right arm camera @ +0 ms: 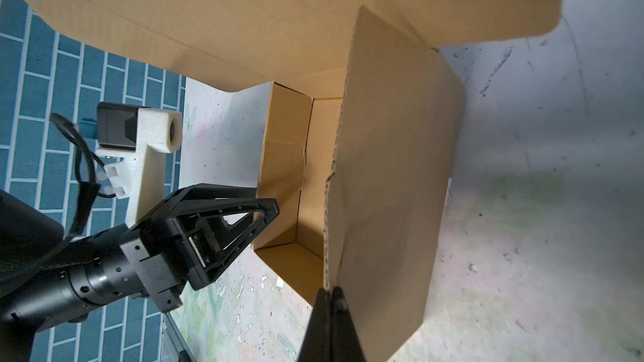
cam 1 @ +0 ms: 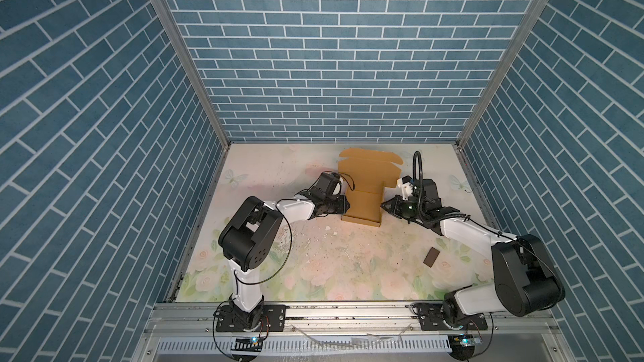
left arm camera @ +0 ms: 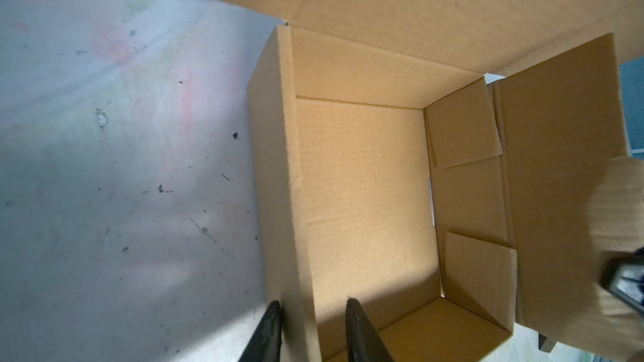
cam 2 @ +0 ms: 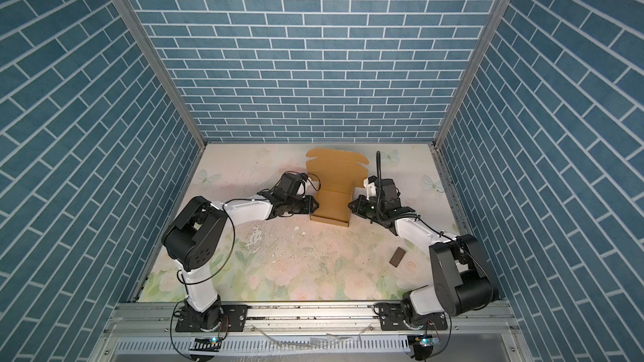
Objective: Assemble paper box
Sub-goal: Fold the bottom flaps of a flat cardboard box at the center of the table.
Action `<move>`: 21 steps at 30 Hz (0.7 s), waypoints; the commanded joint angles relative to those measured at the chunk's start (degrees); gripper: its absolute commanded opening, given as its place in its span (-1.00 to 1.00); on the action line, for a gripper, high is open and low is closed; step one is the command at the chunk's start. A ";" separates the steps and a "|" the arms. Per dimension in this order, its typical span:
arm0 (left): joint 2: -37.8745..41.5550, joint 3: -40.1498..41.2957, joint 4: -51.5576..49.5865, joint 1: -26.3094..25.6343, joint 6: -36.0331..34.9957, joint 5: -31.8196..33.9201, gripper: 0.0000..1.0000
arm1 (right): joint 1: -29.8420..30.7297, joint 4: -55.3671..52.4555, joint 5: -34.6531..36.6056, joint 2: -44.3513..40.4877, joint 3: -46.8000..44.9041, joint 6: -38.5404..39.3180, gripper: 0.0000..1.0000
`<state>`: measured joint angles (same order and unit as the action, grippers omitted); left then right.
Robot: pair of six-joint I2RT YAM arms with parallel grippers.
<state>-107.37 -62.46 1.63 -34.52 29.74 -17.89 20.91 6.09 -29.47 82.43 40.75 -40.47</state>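
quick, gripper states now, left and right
left gripper: open, fingers astride a side wall of the paper box, gap on the inner side.
right gripper: shut on the edge of the paper box's raised flap.

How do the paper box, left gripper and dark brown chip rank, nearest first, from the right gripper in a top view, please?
1. paper box, at the right gripper's tips.
2. left gripper, across the box.
3. dark brown chip, nearer the camera, on the robot's right.

The left tool (left arm camera: 312,302) straddles one side wall of the open paper box (left arm camera: 362,186), one finger outside, one inside, over the scuffed table (left arm camera: 122,168).
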 commanded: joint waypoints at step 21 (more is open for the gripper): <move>-0.47 -1.53 0.04 -0.98 -0.43 -1.03 -0.35 | 0.46 4.65 -0.31 5.34 -1.79 2.08 -0.33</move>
<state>-107.39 -62.76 1.15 -35.09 29.74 -18.28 21.37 10.87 -29.89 86.76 39.86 -39.97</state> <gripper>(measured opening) 0.327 0.335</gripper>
